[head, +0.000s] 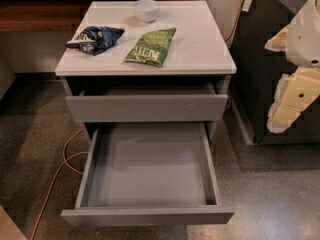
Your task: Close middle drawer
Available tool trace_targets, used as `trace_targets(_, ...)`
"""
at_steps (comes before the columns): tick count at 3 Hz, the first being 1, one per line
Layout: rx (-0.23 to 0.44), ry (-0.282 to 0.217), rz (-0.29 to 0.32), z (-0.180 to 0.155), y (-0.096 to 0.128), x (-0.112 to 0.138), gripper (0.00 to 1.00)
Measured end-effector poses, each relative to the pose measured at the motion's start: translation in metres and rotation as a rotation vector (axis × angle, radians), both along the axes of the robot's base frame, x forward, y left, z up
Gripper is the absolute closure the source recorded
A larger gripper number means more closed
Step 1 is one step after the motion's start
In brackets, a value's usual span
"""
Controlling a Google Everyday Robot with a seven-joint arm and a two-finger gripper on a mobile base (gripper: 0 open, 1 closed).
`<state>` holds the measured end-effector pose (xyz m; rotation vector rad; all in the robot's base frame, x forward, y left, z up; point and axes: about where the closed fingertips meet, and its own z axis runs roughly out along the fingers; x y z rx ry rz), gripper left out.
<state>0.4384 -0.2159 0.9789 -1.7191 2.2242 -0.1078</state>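
Observation:
The middle drawer (150, 169) of the grey cabinet is pulled far out toward me. It is a wide shallow grey tray with thin side walls, and it holds nothing. Its flat handleless front panel (147, 216) is near the bottom of the view. Above it, the taller front panel with a small pale speck (145, 107) stands slightly out from the cabinet. My gripper (292, 101), with cream-yellow parts under a white arm section, hangs at the right edge of the view. It is well to the right of the drawer and apart from it.
On the white cabinet top (200, 49) lie a white bowl (146, 9), a blue snack bag (95, 38) and a green snack bag (151, 46). An orange cable (60, 169) runs on the floor left of the drawer. A dark cabinet (260, 59) stands at the right.

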Motion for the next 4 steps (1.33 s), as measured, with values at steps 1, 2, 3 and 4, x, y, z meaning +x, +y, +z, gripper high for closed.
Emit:
trace_targets(1,0.0,0.0,0.0,0.0,0.0,0.0,0.0)
trace_targets(2,0.013,-0.003,0.02,-0.008,0.007,0.0,0.0)
trace_targets(3,0.048,0.003,0.051,-0.028,0.02,0.0,0.0)
trace_targets(4,0.088,0.026,0.088,-0.055,0.037,-0.002,0.0)
